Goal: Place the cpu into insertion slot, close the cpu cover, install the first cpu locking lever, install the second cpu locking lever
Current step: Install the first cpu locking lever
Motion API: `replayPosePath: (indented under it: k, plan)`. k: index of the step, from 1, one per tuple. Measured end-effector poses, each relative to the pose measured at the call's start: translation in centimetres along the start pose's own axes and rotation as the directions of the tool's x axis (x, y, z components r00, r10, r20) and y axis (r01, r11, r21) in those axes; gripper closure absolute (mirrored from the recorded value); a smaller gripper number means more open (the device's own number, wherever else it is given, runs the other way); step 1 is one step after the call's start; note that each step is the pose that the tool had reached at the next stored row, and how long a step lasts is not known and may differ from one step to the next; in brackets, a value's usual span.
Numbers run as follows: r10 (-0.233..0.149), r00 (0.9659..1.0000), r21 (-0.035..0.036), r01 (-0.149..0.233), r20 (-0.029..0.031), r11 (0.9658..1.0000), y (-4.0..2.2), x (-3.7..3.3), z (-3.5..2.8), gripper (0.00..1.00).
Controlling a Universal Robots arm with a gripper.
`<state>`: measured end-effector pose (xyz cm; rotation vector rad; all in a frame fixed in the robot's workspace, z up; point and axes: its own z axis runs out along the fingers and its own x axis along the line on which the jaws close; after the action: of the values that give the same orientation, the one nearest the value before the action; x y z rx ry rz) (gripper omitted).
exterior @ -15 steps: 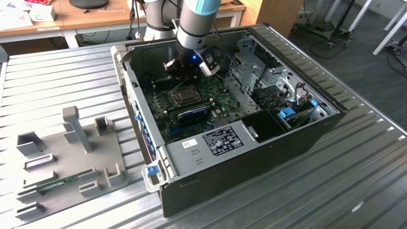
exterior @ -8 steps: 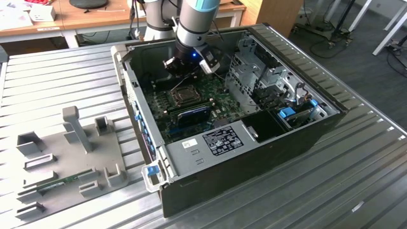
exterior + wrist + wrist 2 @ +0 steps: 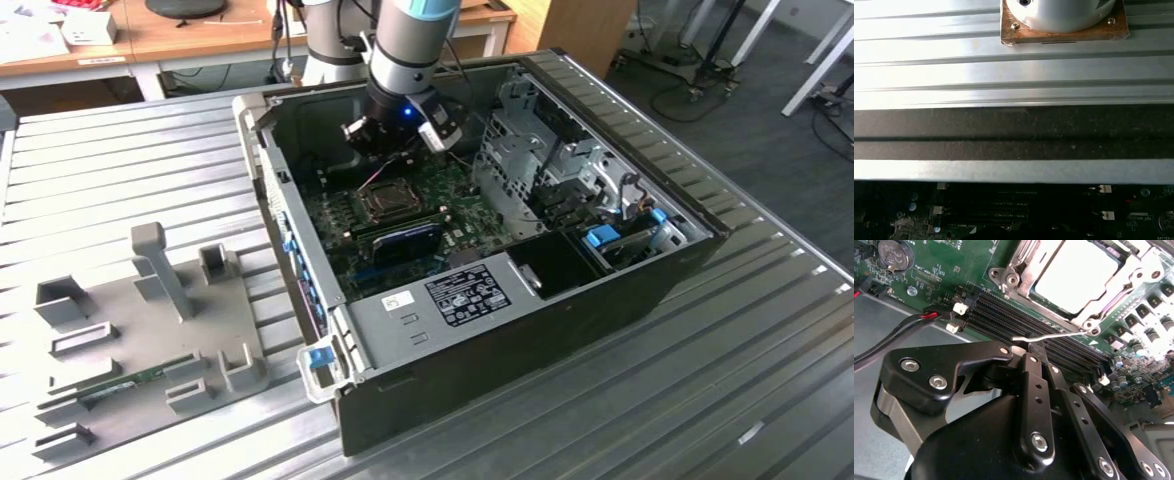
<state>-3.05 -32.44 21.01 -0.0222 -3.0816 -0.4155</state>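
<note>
One springy-looking wire locking lever (image 3: 1054, 335) is lying just beside the hand (image 3: 1021, 354); its hooked end probably suits holding. The hand is clenched.

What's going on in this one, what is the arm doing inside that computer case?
A single robot arm reaches into an open computer case lying on a slatted metal table. Its gripper hangs low over the motherboard. In the second wrist view the cpu is already seated, with the cpu cover lying down around it. A thin wire locking lever sticks out over the memory slots, its hooked end right at the gripper's tip; contact is unclear.
</note>
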Motion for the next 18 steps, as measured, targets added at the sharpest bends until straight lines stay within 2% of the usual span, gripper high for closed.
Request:
replayPosePath:
  k: [10, 18]
  plan:
    - [-0.001, 1.0, -0.0001, 0.001, 0.0032, 1.0, 0.14, 0.88, 0.25, 0.9]
    - [-0.002, 1.0, -0.0001, 0.002, 0.0056, 1.0, 0.43, 0.99, -0.8, 0.9]
